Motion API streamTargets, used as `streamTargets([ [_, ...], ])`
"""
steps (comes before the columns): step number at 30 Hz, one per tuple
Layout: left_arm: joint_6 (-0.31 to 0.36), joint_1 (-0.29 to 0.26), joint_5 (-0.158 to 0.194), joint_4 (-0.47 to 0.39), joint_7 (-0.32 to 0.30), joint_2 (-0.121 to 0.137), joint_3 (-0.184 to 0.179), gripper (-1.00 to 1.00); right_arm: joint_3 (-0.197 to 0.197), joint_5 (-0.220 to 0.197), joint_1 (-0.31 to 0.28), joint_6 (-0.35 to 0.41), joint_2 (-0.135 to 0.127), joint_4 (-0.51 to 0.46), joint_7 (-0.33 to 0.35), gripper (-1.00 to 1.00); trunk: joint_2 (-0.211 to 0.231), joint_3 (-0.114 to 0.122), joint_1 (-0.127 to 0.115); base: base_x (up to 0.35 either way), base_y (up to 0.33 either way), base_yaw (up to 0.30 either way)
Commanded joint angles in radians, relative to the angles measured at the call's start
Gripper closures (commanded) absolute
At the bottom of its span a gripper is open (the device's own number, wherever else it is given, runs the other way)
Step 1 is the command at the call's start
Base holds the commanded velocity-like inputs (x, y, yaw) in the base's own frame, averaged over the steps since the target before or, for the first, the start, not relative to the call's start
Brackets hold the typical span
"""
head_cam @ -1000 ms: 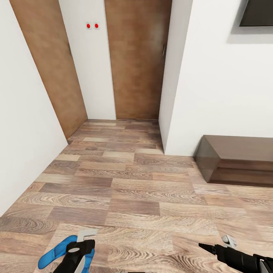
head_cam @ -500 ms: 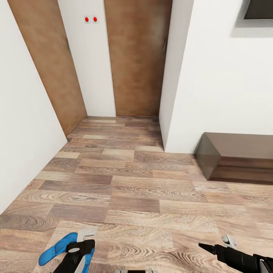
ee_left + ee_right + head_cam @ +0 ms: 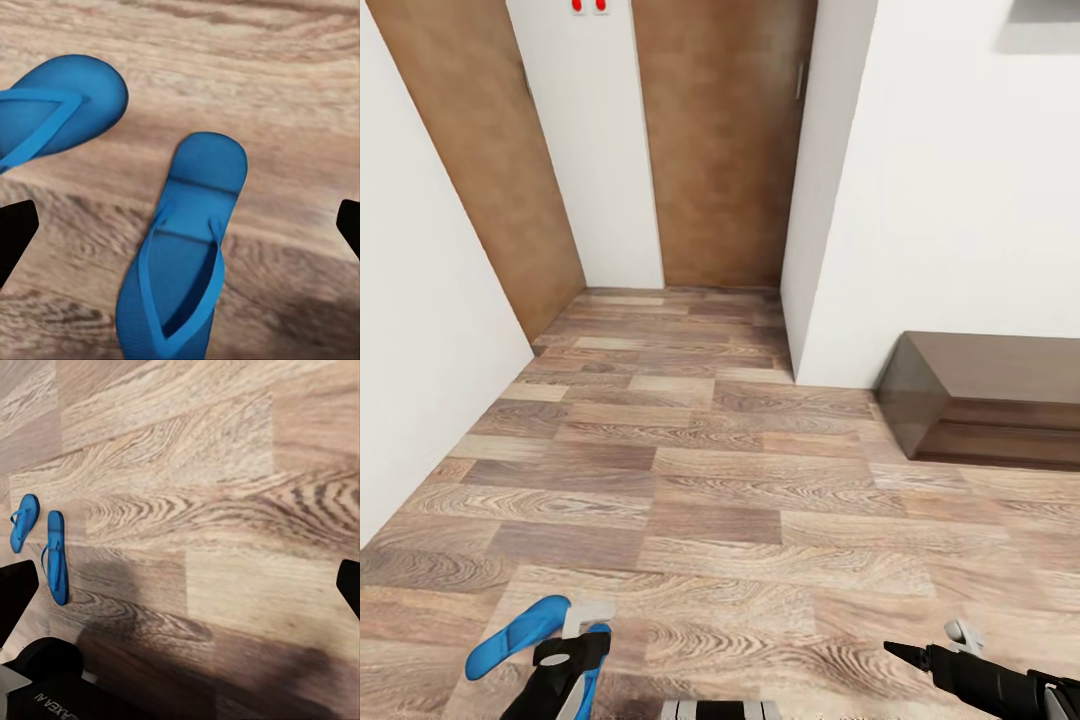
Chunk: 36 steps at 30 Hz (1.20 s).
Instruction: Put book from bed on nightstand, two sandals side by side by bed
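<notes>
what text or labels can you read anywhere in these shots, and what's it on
"AXEA AI": white lettering, cut off on its near side and small, so partly read, on the black robot part seen in the right wrist view.
Nothing else is readable: the two red dots on the white wall carry no legible marks, and the sandals show no brand.

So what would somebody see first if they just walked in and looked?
Probably the two bright blue sandals lying on the wood-plank floor, just under the left gripper. Then the two plain brown doors straight ahead, and the long dark cabinet against the white wall on the right.
</notes>
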Motion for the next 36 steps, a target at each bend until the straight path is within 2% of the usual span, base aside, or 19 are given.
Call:
streamTargets([
  [1,0.004,0.0,0.004,-0.002,0.004,0.0,0.0,-1.0,-0.001,-0.005,0.0,0.007,0.0,0.0,0.001,-1.0,-0.001,-0.005,0.0,0.0,0.0,0.0],
  [36,0.003,0.0,0.005,-0.002,0.002,0.003,0.0,-1.0,-0.001,-0.005,0.0,0.007,0.0,0.0,0.001,-1.0,-0.009,-0.14,0.016,0.0,0.0,0.0],
])
